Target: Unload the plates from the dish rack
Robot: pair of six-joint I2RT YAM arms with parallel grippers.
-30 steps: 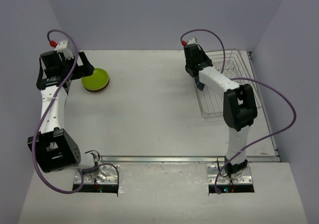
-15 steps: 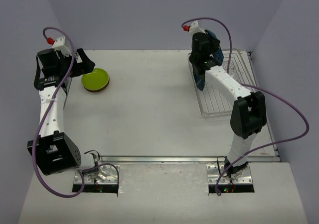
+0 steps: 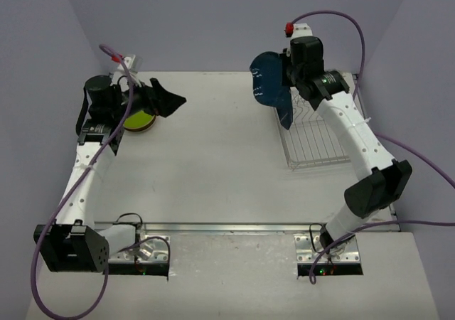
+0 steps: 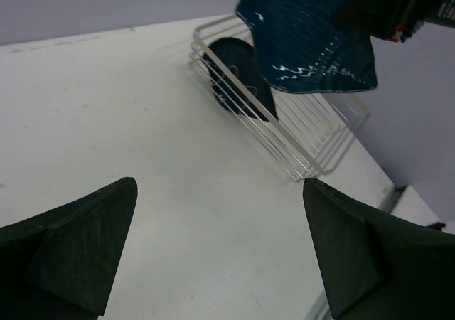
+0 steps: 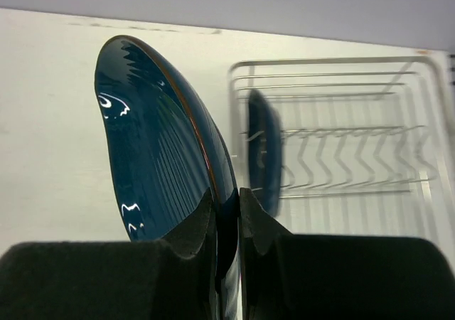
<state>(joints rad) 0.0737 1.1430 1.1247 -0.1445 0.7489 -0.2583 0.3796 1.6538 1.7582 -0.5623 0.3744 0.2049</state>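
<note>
The right gripper [image 5: 227, 203] is pinched nearly closed on the rim of the dark blue plate [image 5: 156, 149], holding it on edge in the air beside the left end of the dish rack [image 3: 316, 165], where a second dark plate [image 5: 264, 149] stands upright. The left gripper [image 4: 219, 185] gapes wide and empty beside the lime green plate [image 3: 135, 121], which seems to top a darker dish.

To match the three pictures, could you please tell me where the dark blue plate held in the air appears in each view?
Top external: the dark blue round plate is in the upper part, right of centre.
Left wrist: it fills the top right.
Right wrist: it stands left of centre, edge-on, clamped in the right pincer.
Shared landmark: the silver wire dish rack, beside the plate in every view.
</note>
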